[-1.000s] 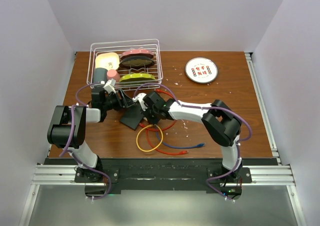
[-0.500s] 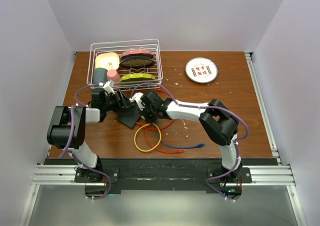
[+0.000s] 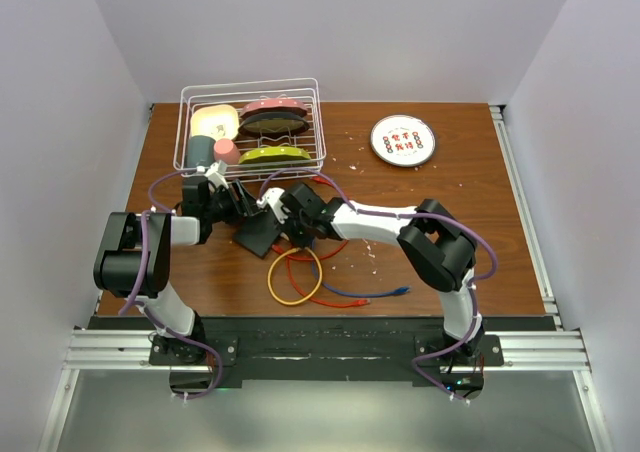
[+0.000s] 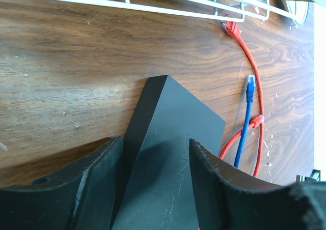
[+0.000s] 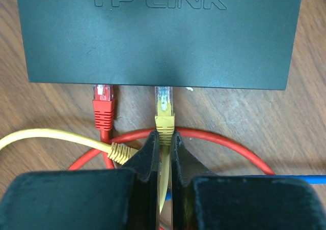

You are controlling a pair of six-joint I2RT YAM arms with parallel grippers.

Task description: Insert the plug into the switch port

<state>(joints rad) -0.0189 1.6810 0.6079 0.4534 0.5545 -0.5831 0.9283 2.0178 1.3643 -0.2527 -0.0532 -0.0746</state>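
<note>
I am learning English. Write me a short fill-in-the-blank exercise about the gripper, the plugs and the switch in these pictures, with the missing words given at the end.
1. The right gripper is shut on a plug whose colour is ____.
2. The brand name printed on the switch is ____.
3. In the right wrist view, the other plug, already at the switch's edge, is ____.

Missing words: yellow; TP-LINK; red

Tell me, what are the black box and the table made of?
The switch looks like matte black plastic: it is smooth and dull, with raised lettering moulded in, though painted metal is possible. The table looks like varnished wood or wood-look laminate: brown grain lines with a slight sheen.
</note>
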